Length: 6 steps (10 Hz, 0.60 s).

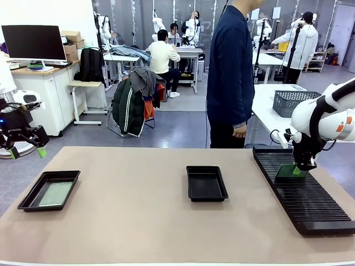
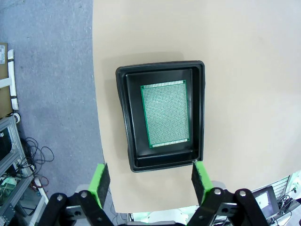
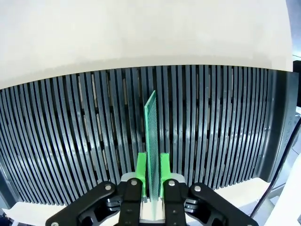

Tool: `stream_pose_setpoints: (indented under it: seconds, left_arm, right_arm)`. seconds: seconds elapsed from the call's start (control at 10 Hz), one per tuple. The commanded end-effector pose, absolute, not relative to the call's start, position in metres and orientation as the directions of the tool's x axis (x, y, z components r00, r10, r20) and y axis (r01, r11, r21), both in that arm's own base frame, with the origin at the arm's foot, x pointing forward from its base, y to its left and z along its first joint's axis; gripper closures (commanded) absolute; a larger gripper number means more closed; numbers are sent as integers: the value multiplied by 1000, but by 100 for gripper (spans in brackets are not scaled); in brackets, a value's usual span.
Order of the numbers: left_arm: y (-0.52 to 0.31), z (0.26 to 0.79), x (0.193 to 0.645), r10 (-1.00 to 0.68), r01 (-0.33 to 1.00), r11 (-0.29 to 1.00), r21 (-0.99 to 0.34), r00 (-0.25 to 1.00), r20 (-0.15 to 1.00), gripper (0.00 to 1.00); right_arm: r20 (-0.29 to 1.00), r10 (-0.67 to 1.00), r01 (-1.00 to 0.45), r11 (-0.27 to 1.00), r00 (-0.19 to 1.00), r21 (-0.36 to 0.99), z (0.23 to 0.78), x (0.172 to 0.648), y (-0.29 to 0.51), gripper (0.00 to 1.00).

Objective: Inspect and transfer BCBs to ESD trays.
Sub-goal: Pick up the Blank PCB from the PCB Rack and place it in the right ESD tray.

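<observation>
A green BCB [image 3: 151,136] stands on edge in the black slotted rack [image 3: 70,141], and my right gripper [image 3: 152,173] is shut on its near edge. From the front, the same BCB [image 1: 290,173] shows under my right gripper [image 1: 302,166] near the rack's middle. My left gripper [image 2: 150,178] hangs open high above the left ESD tray [image 2: 127,84], where another BCB [image 2: 165,114] lies flat. That tray [image 1: 33,199] sits near the table's left edge, with my left gripper [image 1: 28,148] above and left of it. A second ESD tray [image 1: 191,191] lies at the table's middle.
The long rack [image 1: 310,202] runs along the table's right side. A person in a dark top [image 1: 230,72] stands at the far edge, hand hanging by the side. A grey mesh basket [image 1: 297,102] sits on a white table behind the rack.
</observation>
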<state>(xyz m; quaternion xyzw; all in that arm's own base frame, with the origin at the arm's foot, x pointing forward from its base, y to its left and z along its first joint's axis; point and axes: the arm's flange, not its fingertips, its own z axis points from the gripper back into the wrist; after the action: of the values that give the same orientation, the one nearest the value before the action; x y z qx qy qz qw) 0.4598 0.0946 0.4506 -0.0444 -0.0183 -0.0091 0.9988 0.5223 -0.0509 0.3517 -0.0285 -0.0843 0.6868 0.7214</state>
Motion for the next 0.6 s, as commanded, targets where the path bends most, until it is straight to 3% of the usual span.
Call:
stream_pose_setpoints:
  seconds: [0.0, 0.1, 0.2, 0.5]
  left_arm:
    - [95, 450, 459, -13, 17, 996, -88, 999, 44, 7]
    - [95, 450, 459, -13, 17, 996, -88, 999, 44, 7]
    - [95, 450, 459, -13, 17, 996, -88, 999, 44, 7]
    - [95, 450, 459, -13, 17, 996, -88, 999, 44, 7]
  right_arm:
    - [97, 995, -987, 33, 18, -156, 350, 520, -56, 96]
    - [98, 995, -987, 34, 19, -156, 349, 520, -57, 91]
    - [99, 995, -987, 33, 18, -156, 348, 520, -57, 100]
    - [97, 995, -987, 34, 20, -154, 347, 519, -58, 100]
